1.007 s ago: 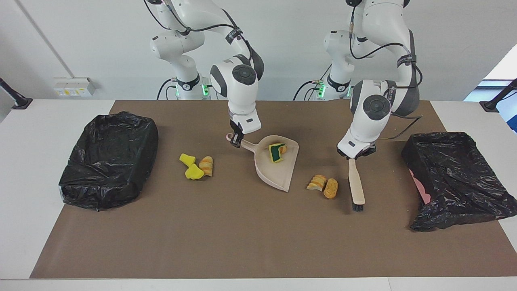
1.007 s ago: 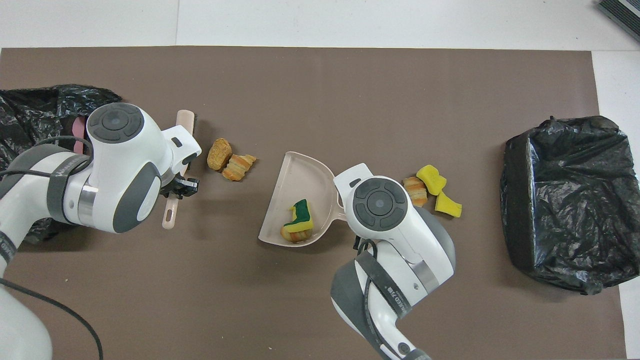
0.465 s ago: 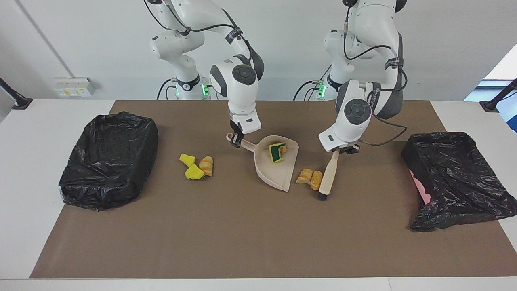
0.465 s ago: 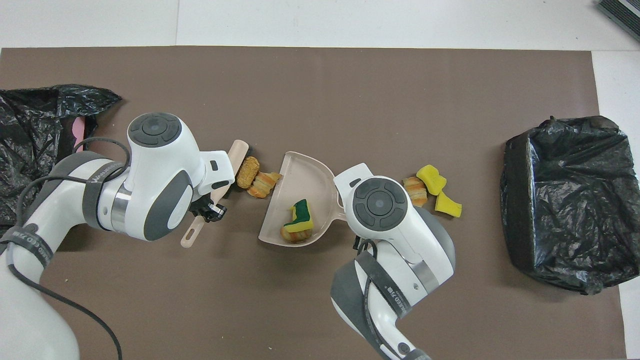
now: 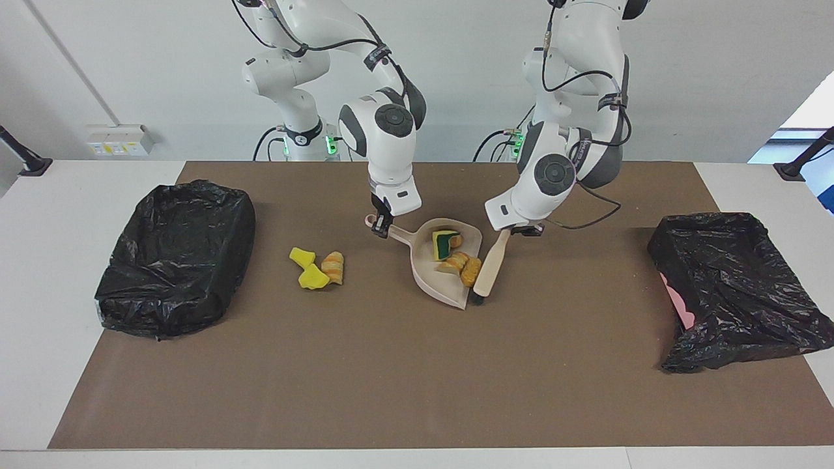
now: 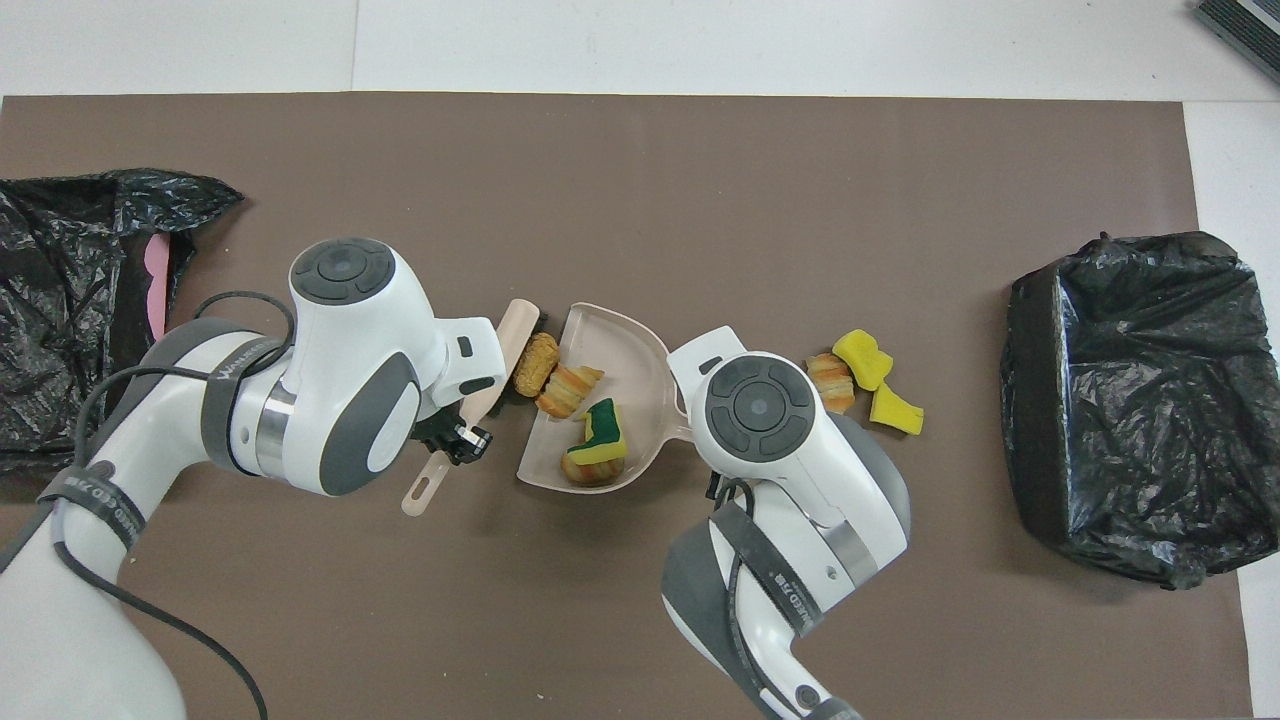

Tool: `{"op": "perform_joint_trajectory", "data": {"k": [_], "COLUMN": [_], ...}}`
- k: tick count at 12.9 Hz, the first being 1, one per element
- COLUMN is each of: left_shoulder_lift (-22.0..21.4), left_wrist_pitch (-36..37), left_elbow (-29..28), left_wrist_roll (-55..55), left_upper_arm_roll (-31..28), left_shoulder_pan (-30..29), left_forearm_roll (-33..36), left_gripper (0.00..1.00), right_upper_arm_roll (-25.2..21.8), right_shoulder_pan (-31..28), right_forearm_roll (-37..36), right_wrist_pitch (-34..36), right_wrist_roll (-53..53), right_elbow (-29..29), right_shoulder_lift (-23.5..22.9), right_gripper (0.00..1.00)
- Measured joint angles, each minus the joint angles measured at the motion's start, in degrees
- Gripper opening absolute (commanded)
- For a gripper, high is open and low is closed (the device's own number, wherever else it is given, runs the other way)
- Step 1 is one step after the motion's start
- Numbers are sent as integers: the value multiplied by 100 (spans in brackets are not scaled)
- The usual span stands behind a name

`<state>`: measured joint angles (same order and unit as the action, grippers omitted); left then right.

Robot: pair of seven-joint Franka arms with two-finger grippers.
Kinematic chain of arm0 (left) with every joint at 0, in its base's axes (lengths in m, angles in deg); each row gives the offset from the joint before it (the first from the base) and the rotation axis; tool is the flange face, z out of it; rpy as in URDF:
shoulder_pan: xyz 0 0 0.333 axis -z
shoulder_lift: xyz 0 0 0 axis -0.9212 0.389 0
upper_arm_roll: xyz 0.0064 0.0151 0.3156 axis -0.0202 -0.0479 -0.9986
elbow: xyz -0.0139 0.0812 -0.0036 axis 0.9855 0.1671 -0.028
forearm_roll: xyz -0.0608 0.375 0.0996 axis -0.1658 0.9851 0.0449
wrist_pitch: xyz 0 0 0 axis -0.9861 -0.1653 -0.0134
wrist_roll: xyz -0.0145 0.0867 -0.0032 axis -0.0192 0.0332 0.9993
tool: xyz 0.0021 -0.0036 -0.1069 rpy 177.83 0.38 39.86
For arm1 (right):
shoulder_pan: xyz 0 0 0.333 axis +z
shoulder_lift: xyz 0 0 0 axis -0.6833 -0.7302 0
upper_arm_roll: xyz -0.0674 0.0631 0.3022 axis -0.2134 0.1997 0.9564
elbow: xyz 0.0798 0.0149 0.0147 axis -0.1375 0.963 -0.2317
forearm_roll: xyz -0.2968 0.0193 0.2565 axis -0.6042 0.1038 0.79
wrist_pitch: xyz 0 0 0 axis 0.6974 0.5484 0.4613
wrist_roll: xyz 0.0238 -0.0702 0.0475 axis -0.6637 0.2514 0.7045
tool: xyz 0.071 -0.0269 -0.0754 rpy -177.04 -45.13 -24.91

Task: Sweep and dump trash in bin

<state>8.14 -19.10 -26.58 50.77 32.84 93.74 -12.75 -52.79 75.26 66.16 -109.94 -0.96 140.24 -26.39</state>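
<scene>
The beige dustpan lies mid-mat, and my right gripper is shut on its handle; from overhead the wrist hides that grip. A yellow-and-green trash chunk sits deep in the pan. My left gripper is shut on the brush, whose bristles press an orange striped chunk and a bumpy brown one against the pan's open lip. Two yellow chunks and a striped one lie on the mat beside the pan, toward the right arm's end.
A bin lined with a black bag stands at the right arm's end of the brown mat. A second black-bagged bin, pink showing inside, stands at the left arm's end.
My left arm has swept the brush toward the dustpan, pushing the orange striped chunk and the bumpy brown one across the mat to the pan's lip. The right arm and the pan have stayed still.
</scene>
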Motion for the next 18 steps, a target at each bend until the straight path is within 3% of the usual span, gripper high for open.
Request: {"op": "perform_joint_trajectory", "data": {"k": [2, 7, 12, 18], "left_shoulder_lift": [-126, -300, -409, -1228], "left_wrist_pitch": [5, 69, 74, -499], "left_elbow": [2, -62, -224, -1493], "left_wrist_roll": [99, 1624, 3459, 4724], "left_upper_arm_roll": [-91, -123, -54, 4], "left_shoulder_pan": [-68, -83, 306, 1496], "left_forearm_roll": [-121, -133, 402, 506], "left_gripper": [0, 0, 0, 0], "right_upper_arm_roll": [0, 0, -11, -46], "right_shoulder_pan": [0, 17, -174, -1378], "right_forearm_roll": [0, 0, -1, -1], "right_wrist_pitch": [0, 8, 515, 1576], "right_wrist_roll": [-1, -48, 2, 895], "right_elbow": [0, -4, -71, -113], "right_shoulder_lift": [0, 8, 316, 1307], "right_gripper": [0, 0, 0, 0]}}
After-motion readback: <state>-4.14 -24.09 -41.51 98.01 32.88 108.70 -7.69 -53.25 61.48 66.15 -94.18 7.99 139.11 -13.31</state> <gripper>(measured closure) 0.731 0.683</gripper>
